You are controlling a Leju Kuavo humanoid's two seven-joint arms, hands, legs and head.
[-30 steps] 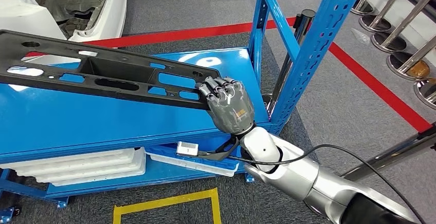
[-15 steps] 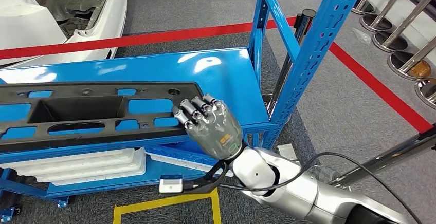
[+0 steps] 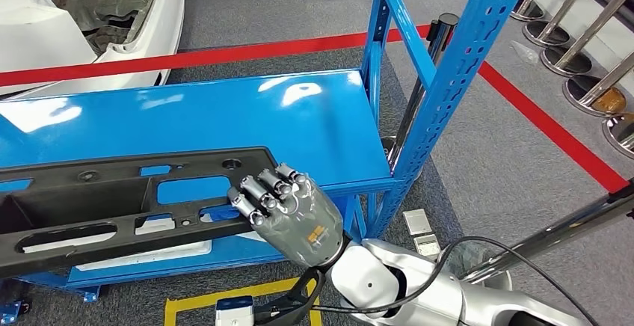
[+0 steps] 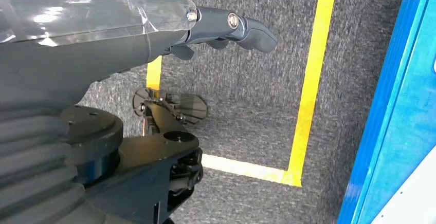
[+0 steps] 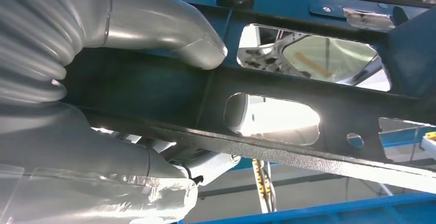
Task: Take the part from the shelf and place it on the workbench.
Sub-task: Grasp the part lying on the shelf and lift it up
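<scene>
We see the right hand (image 3: 293, 214) at lower centre of the head view, fingers wrapped over the right end of the long black part (image 3: 112, 199). Part runs left to the frame edge, over the front edge of the blue shelf (image 3: 247, 113). Left hand (image 4: 226, 26) hangs above grey floor w/ yellow tape, fingers apart, holding nothing.

black part (image 3: 112, 206), blue shelf (image 3: 224, 117), grey carpet (image 3: 508, 146) with red stripe (image 3: 553, 128), yellow outline (image 4: 308, 90)
</scene>
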